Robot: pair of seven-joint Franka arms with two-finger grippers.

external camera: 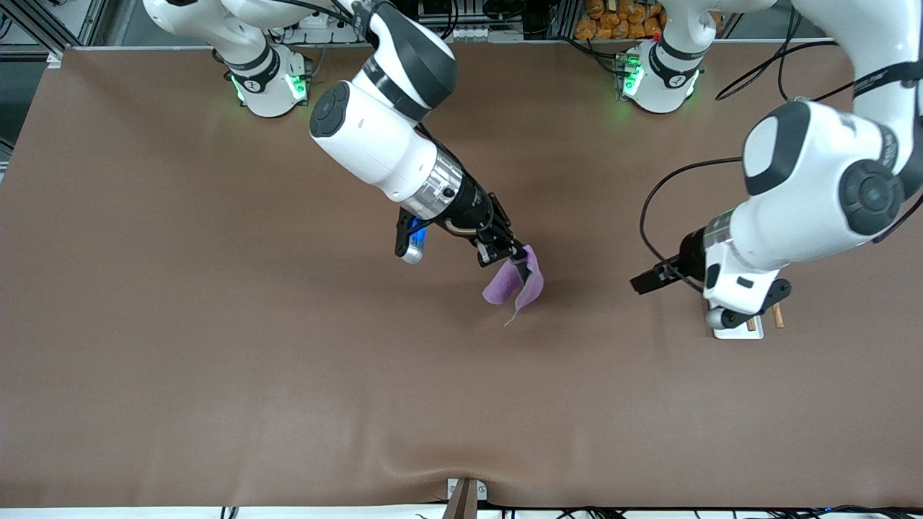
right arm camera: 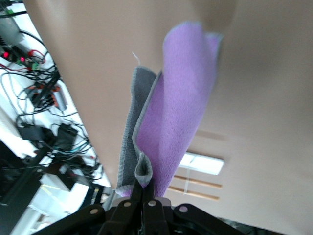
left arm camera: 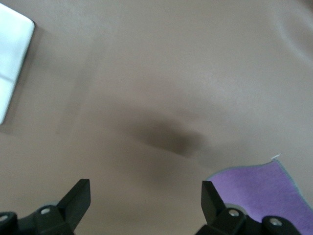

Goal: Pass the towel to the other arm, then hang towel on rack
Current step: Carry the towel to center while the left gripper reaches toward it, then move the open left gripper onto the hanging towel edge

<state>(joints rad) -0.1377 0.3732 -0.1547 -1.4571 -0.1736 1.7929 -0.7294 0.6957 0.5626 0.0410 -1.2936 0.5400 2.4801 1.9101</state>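
Towel: lilac-purple face, grey reverse, folded lengthwise and hanging limp, clear of the desk. Its upper edge is pinched between the pressed-together fingers of the right gripper, over the middle of the desk. The left gripper hangs with fingers spread, holding nothing, apart from the towel toward the left arm's end. The rack sits on the desk beneath the left arm's wrist.
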